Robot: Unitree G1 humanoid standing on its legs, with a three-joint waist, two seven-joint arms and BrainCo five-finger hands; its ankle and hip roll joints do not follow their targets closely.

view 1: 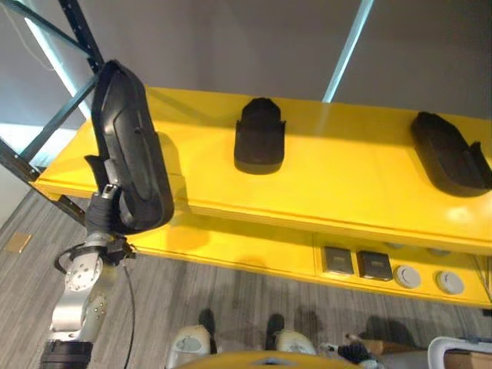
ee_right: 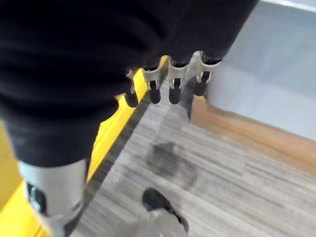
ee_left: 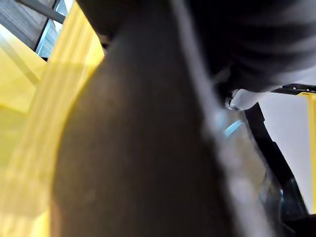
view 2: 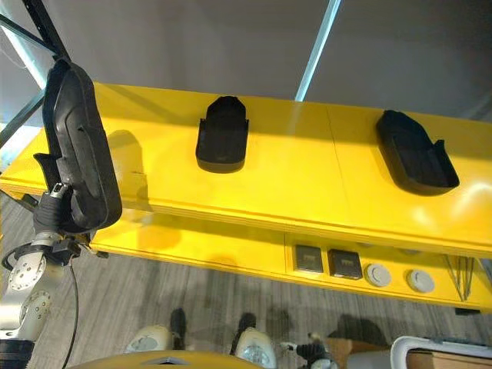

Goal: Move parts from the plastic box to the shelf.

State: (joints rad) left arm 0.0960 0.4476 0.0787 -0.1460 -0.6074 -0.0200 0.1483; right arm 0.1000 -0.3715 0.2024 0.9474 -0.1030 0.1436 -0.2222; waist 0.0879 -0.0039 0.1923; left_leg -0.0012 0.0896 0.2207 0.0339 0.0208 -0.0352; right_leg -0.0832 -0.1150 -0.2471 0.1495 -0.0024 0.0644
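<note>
Left hand [view 1: 108, 207] up at the left end of the shelf [view 1: 330, 177], holding a long black part [view 1: 131, 146]. The part is a moulded plastic shell, elongated, rounded ends, raised rim round the edge, held nearly upright in the air, tilted a bit. The hand sits at the part's lower end, mostly hidden behind it; how the fingers wrap cannot be told. In the left wrist view the dark part [ee_left: 148, 148] sits right against the camera, yellow shelf edge beside it.

Two more black parts already lie on the yellow shelf top: a short scoop-shaped one [view 1: 260, 137] near the middle, a longer curved one [view 1: 450, 154] toward the right end, well apart from each other.

Right hand [ee_right: 163, 84] hangs low over the floor, fingers [ee_right: 173, 86] straight and relaxed in a row, nothing in them.

Shelf is bright yellow boards on a dark blue-grey steel frame [view 1: 46, 131] with diagonal bracing at the left. Lower yellow level holds two dark square pieces [view 1: 357, 263] side by side and two pale round discs [view 1: 429, 278] beside them. Floor [view 1: 231, 296] is grey striped carpet; wall behind is plain grey with a light blue strip [view 1: 350, 46] running up it. The wooden side of a box or stand shows in the right wrist view. No readable writing or labels anywhere.
</note>
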